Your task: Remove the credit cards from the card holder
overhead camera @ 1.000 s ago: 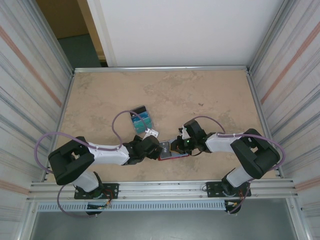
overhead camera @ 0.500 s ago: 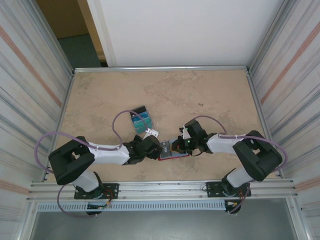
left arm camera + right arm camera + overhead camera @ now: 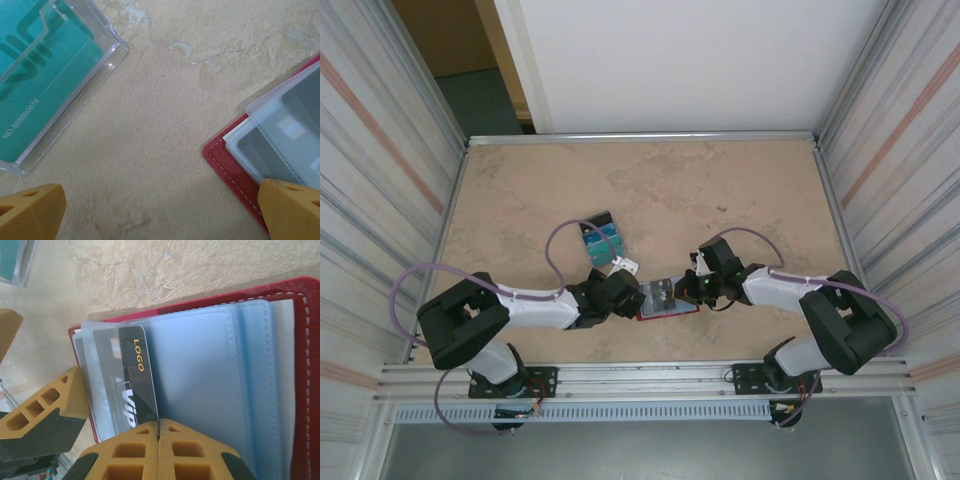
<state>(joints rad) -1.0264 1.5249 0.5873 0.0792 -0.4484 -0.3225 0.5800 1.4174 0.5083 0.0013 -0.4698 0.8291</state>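
Red and soft like leather, the card holder (image 3: 280,340) lies open on the counter (image 3: 720,200), near the front edge, between the two arms. The right tool (image 3: 159,429) is squeezed tight on the bottom edge of a black credit card (image 3: 140,385). The card sticks partway out of a clear sleeve. The left tool (image 3: 161,212) is spread wide and holds nothing. One of its fingers (image 3: 292,210) seems to sit on the holder's red corner.

The pinch is only on a thin strip of the card. The card is smooth and shiny, so I think it could slip out if the pull is quick. The sleeve may hug the card. Then the whole holder could slide or lift with it, if the left finger does not press down hard enough. A crooked pull could bend the card or crumple the sleeve.

White stitches run along the holder's red rim. Its inside panels are pale blue and puffy. The tool fingers are orange blocks with holes in them. The counter looks like sandy stone with small cracks. A clear hard plastic case (image 3: 50,75) with a teal card inside lies near the left tool.
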